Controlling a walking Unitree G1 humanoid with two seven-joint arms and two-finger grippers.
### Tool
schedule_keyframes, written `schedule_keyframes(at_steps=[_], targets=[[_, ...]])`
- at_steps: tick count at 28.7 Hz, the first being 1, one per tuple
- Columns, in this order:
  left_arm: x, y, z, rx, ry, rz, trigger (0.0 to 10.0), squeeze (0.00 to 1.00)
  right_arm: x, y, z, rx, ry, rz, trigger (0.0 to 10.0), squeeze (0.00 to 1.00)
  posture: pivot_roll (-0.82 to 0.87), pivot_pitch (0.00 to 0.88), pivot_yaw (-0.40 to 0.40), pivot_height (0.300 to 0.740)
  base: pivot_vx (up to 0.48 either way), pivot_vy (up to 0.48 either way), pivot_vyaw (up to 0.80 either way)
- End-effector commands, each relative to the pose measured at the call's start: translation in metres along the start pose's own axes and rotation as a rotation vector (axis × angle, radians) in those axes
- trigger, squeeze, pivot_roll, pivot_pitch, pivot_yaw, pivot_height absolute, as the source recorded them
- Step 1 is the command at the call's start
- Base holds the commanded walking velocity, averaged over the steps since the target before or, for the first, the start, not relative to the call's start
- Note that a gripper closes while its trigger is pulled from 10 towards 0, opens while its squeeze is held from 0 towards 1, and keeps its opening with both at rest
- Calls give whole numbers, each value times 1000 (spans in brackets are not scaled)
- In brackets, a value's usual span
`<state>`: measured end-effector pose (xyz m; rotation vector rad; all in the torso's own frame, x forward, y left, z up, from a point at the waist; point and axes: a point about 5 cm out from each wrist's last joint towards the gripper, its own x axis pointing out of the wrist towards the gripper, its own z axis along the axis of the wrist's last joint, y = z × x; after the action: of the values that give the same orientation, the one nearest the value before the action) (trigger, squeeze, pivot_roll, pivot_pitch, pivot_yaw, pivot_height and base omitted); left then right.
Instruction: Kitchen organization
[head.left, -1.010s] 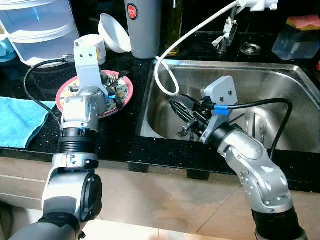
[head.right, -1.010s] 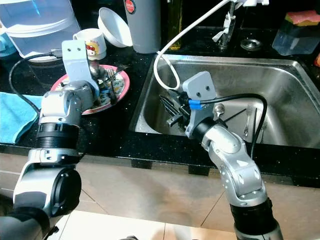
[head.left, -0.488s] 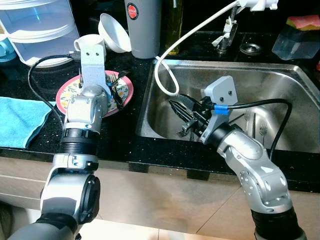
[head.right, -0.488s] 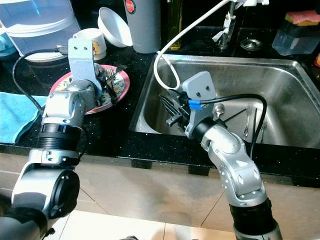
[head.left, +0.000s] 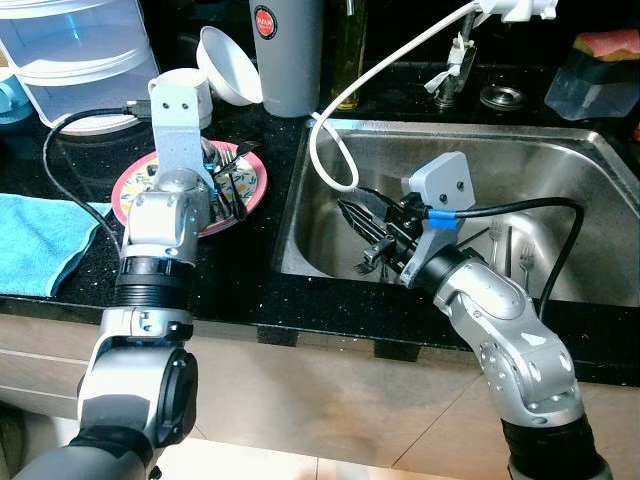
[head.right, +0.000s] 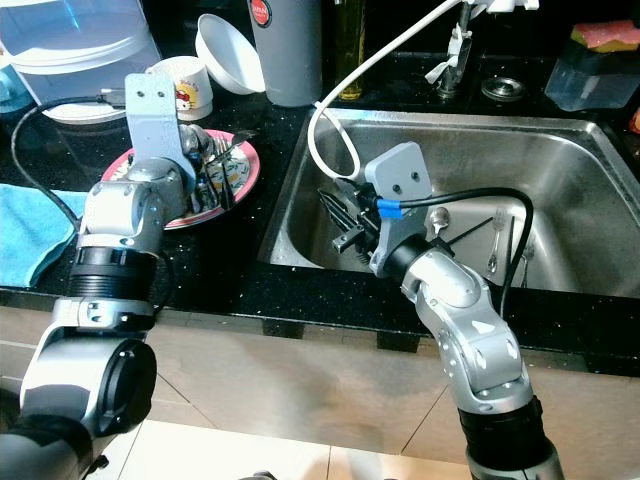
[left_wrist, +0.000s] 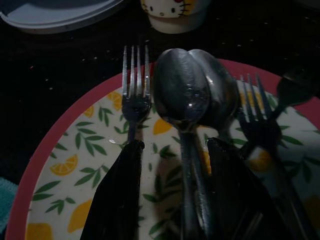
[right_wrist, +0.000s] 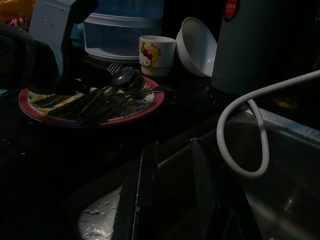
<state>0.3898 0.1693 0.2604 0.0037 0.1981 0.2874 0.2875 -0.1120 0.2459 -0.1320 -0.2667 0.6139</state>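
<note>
Head views: left gripper is hovering low over the pink-rimmed plate on the black counter, just left of the sink. Cutlery is lying piled on the plate. A mug w/ cartoon print and a tipped white bowl are sitting behind the plate, near a grey canister. Blue towel is lying at the counter's left edge. Right gripper is held level above the sink, near its left wall, fingers apart w/ nothing btwn them. White hose is looping over the sink rim. A few utensils are lying on the sink floor at right.

Left wrist view: the two black fingers are standing spread, straddling the handles of two stacked spoons on the plate; not pinching yet. One fork is lying beside the left finger, another fork on the far side.

Right wrist view: fingers are sitting open above the wet sink wall; plate w/ cutlery, mug and bowl are showing beyond on the counter.
</note>
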Motion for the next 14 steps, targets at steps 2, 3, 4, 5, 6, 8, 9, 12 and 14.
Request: schedule_keyframes(at_steps=[2, 3, 4, 5, 6, 8, 9, 12, 14], targets=[[5, 8, -9, -18, 57, 18, 8196, 0, -1, -2, -2, 6, 2, -14, 10000, 0, 51, 101, 68, 740, 0, 0, 0], [5, 8, -9, -18, 57, 18, 8196, 0, -1, -2, -2, 6, 2, -14, 10000, 0, 51, 101, 68, 740, 0, 0, 0], [6, 8, -10, -24, 62, 11, 8235, 0, -1, -2, -2, 6, 1, -15, 10000, 0, 51, 101, 68, 740, 0, 0, 0], [6, 8, -10, -24, 62, 11, 8235, 0, -1, -2, -2, 6, 1, -15, 10000, 0, 51, 101, 68, 740, 0, 0, 0], [7, 8, -10, -28, 64, 8, 7529, 0, -1, -2, -2, 6, 0, -15, 10000, 0, 51, 101, 68, 740, 0, 0, 0], [7, 7, -10, -40, 73, 0, 6706, 0, -1, -2, -2, 6, 0, -16, 10000, 0, 51, 101, 68, 740, 0, 0, 0], [8, 7, -11, -45, 79, -4, 4824, 0, -1, -2, -2, 6, 0, -16, 10000, 0, 46, 103, 69, 740, 0, 0, 0], [9, 7, -12, -62, 96, -9, 4314, 0, -1, -2, -2, 5, 1, -18, 10000, 0, 46, 103, 70, 740, 0, 0, 0], [9, 7, -12, -61, 93, -9, 1961, 0, -1, -2, -2, 5, 1, -19, 10000, 0, 46, 103, 70, 740, 0, 0, 0]])
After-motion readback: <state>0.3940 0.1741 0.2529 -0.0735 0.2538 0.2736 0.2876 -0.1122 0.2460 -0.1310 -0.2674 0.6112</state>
